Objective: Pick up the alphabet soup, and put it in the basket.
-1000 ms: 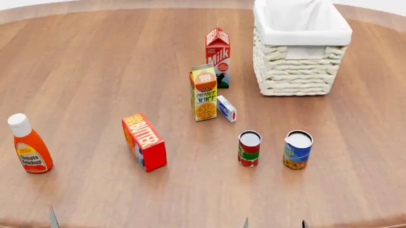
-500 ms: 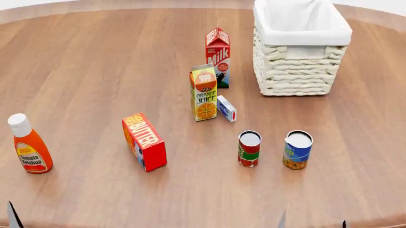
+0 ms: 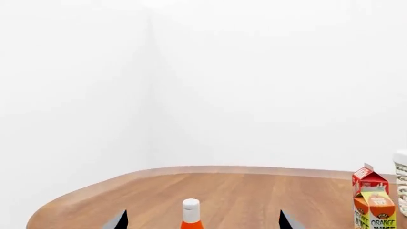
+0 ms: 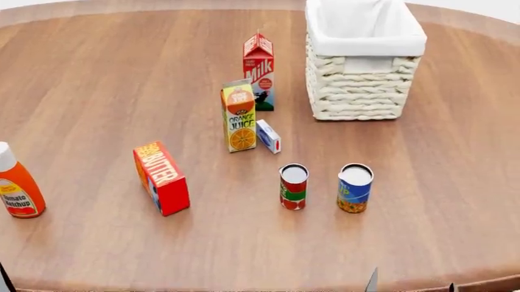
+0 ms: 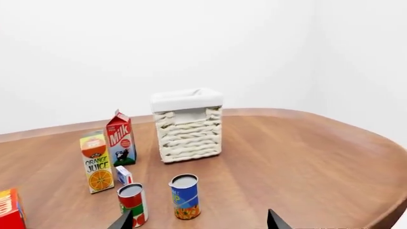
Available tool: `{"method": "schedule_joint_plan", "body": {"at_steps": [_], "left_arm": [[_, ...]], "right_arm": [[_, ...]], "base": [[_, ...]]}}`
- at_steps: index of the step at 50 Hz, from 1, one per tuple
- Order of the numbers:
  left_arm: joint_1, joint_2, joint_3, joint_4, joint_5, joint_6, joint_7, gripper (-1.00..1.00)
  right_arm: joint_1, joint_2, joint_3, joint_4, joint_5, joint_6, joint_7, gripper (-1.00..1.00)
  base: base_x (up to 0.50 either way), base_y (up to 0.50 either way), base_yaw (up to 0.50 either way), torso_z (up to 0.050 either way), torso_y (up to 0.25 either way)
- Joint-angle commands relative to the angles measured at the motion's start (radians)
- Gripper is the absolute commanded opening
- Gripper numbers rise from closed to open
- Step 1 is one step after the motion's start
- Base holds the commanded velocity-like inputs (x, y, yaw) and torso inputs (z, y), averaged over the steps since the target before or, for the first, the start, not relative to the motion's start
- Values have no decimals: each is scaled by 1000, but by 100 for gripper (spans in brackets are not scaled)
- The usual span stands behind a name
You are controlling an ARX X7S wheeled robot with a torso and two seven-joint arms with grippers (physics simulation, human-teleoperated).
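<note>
Because neither arm has made contact with anything, the step in hand is judged to be the approach to the alphabet soup (image 4: 354,188), taken here to be the blue-and-yellow can standing upright on the counter (image 4: 455,182), right of centre. It stands clear of all else, with a red-and-green can (image 4: 293,187) near it on the left and the basket (image 4: 357,91) well apart on the far side, almost directly behind it. The basket stands upright; its contents cannot be told from these views. Further left are a small blue-and-white box (image 4: 268,136), an orange juice carton (image 4: 238,115), a milk carton (image 4: 259,71), a butter box (image 4: 162,178) and, at the left edge, a ketchup bottle (image 4: 14,185). The right fingers (image 5: 275,220) are spread wide and hold nothing; they sit at the near edge of the counter, on the near side of the soup. The left fingers (image 3: 286,221) are likewise wide apart and empty, facing the ketchup bottle. The next move calls for the right arm to advance toward the far side, straddle the can body with the spread fingers without knocking the red-and-green can, and then close.
</note>
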Motion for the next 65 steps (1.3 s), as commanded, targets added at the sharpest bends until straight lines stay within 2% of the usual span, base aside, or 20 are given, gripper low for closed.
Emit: {"method": "schedule_joint_plan", "body": {"at_steps": [1,65], "left_arm": [[3,-8,6,2,-10,17,-9,100],[23,-38,45,16,-8,65,-60,100]], "right_arm": [[5,8,-1,6,14,0,9,100],[7,37,-74,37,-27,-66,44,100]], "base": [[-43,-180,0,0,0],[-22,-224,0,0,0]]}}
